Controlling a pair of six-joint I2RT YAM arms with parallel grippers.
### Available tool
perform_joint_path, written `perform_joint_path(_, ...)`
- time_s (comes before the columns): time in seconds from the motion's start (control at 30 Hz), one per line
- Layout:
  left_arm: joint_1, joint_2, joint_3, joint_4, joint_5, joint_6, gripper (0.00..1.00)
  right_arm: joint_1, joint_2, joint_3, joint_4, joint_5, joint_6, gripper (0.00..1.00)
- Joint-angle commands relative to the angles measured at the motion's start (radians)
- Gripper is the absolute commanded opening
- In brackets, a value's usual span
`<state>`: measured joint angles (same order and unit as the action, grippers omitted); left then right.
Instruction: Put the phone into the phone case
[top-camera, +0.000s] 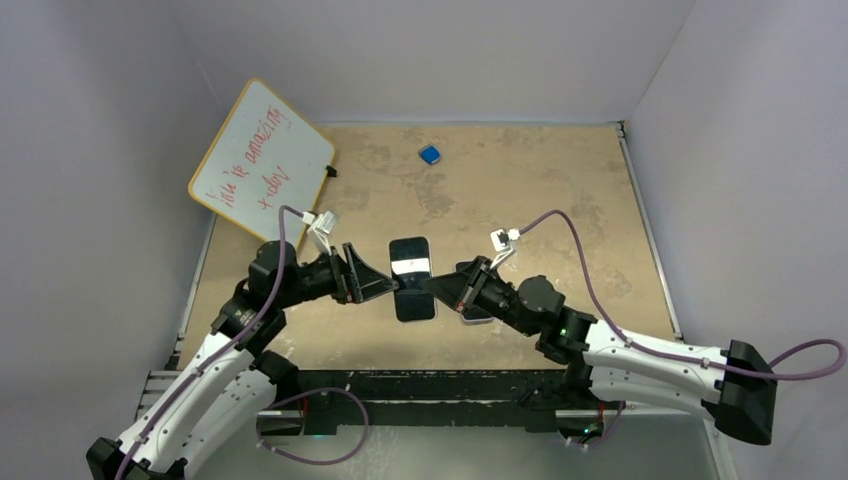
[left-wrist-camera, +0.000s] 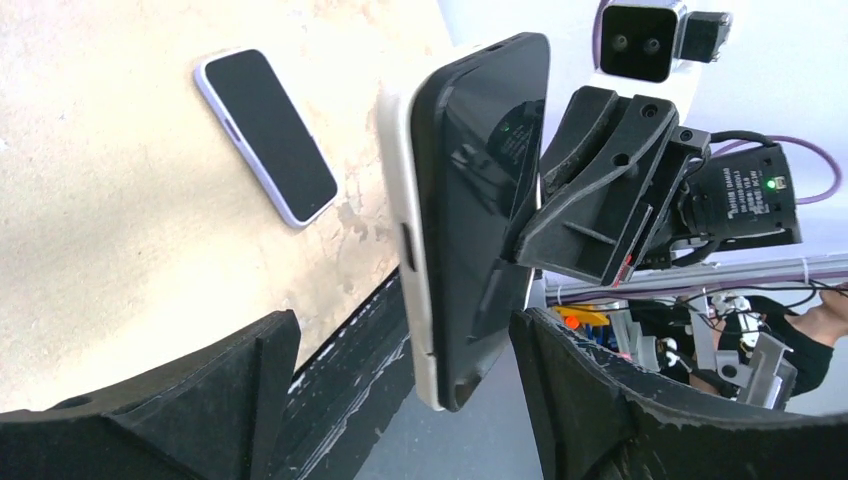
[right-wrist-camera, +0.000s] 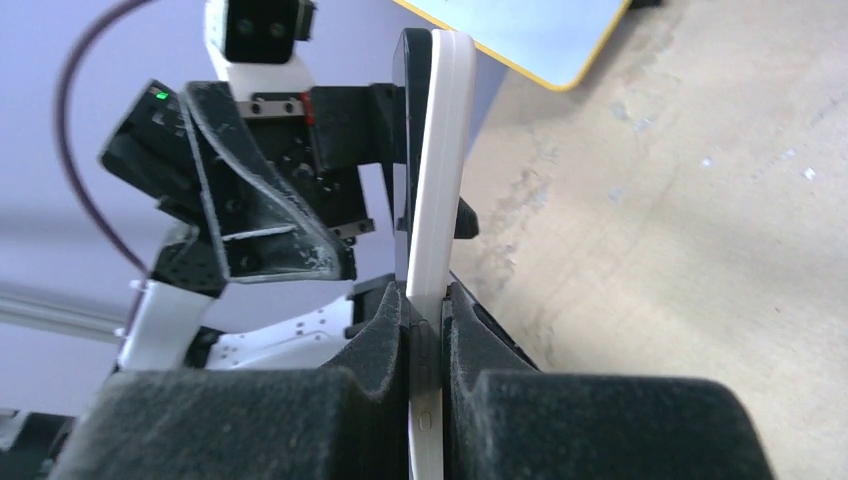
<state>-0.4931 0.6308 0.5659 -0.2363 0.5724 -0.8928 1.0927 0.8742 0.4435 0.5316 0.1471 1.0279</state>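
The right pincer (right-wrist-camera: 425, 330) was clamped on the edge of the white case (right-wrist-camera: 445, 150), holding it above the tabletop (top-camera: 560, 200) with the black phone (left-wrist-camera: 480, 200) against it. The left pincer (left-wrist-camera: 400, 335) stood apart around them.

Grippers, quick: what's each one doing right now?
Left gripper: open, fingers either side of the phone, not clamped.
Right gripper: shut on the edge of the white phone case.
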Motion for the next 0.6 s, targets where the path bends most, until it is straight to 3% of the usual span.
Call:
perform_joint_path(0.0,0.005,-0.030,0.026,0.092,0.026,-0.051,0.81,0.001,-0.056,-0.011,0.210,-0.009,0.007,0.00)
perform_joint_path(0.3,0.006,-0.095,-0.062,0.377,0.119,-0.198,0.76,0.003,-0.028,-0.035,0.428,-0.130,0.049,0.00)
perform_joint_path(0.57,0.005,-0.097,-0.157,0.553,0.159,-0.308,0.67,0.003,-0.004,-0.044,0.474,-0.146,0.083,0.00)
